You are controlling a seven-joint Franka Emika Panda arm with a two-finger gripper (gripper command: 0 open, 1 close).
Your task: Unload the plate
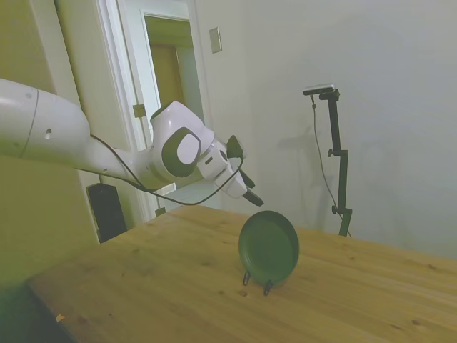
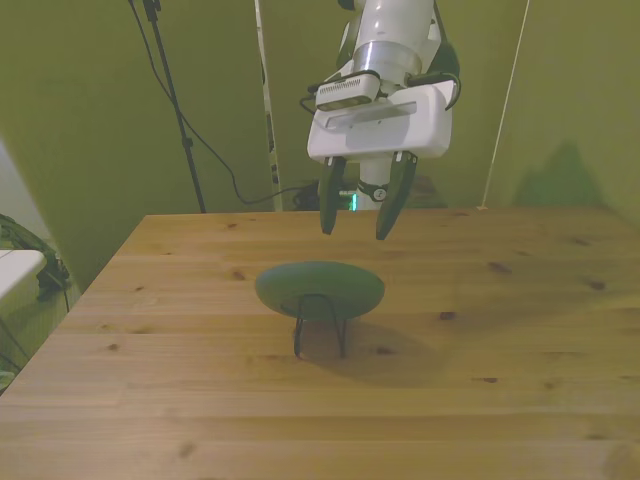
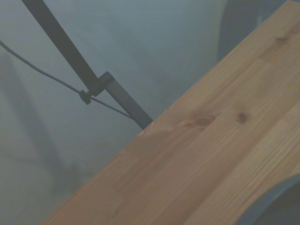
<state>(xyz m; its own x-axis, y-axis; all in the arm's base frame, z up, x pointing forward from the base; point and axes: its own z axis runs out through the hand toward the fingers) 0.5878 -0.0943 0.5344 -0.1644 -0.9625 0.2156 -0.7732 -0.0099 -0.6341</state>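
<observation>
One round dark green plate (image 1: 269, 247) stands upright in the thin black wire stand (image 1: 255, 280) on the wooden tabletop (image 1: 157, 286) in the side view. In the front view the gripper (image 2: 358, 210) hovers above with jaws apart, so unloading is not yet begun. The wrist view shows only the plate's rim.

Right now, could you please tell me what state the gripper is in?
Gripper: jaws open, holding nothing, poised above the plate on its wire stand.
</observation>
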